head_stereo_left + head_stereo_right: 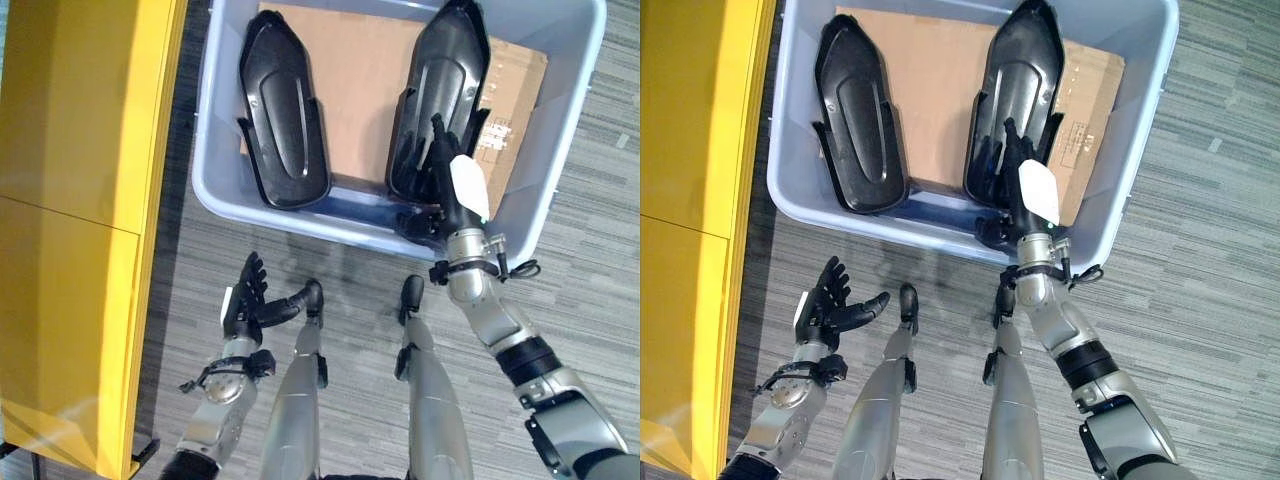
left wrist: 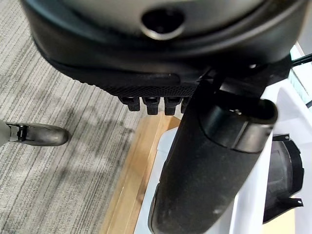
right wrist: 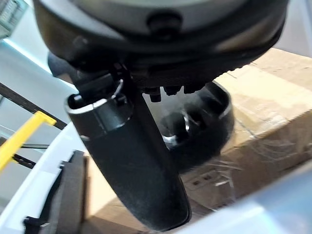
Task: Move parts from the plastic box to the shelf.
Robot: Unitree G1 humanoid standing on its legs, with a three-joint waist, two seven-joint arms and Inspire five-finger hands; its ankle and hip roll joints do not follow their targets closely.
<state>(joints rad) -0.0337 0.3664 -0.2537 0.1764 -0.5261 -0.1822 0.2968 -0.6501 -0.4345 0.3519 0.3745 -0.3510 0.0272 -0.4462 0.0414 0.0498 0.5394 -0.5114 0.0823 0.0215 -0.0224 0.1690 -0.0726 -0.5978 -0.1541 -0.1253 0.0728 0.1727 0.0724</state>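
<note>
Left eye view and right eye view are both taken from above a pale blue-grey rectangular plastic box (image 1: 225, 190) that stands on a grey striped carpet floor (image 1: 600, 200). A flat sheet of brown cardboard (image 1: 360, 100) is laid across the bottom of the box, and two long, black, moulded plastic parts are seen resting on it, well apart from each other. One black part (image 1: 283, 110) lies toward the robot's left side of the box, just beside the wall nearest the yellow shelf unit (image 1: 70, 200), which stands on the floor to the left of the box. The other black part (image 1: 440, 90) lies toward the right side of the box. The right hand (image 1: 445, 185) is reached over the near rim into the box, and its dark fingers (image 1: 437, 150) are held open over the near end of the right-hand part; whether they touch it cannot be told, as the fingertips are merged with the black plastic. In the right wrist view the rounded end of that part (image 3: 204, 122) is shown just past the hand, above the cardboard. The left hand (image 1: 245, 300) is held over the carpet, near the box's front wall but apart from it, with its fingers spread and straight and nothing held in them.
</note>
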